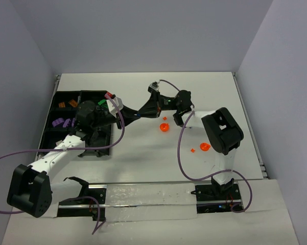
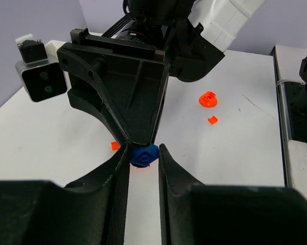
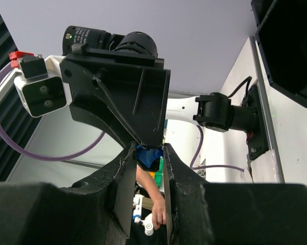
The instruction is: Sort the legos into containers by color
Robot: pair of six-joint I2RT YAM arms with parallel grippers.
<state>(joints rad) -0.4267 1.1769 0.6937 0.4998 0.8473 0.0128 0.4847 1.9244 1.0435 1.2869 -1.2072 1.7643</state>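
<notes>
In mid-air beside the tray (image 1: pixel 92 93), my left gripper (image 2: pixel 143 149) pinches the blue brick (image 2: pixel 144 155) my right gripper (image 3: pixel 149 149) also clamps; I should seat it squarely before the right one lets go.

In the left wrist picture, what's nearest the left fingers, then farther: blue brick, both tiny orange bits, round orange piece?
1. blue brick: between the fingers.
2. left orange bit: just left of the tips.
3. right orange bit: farther out, right.
4. round orange piece: just beyond it.
</notes>
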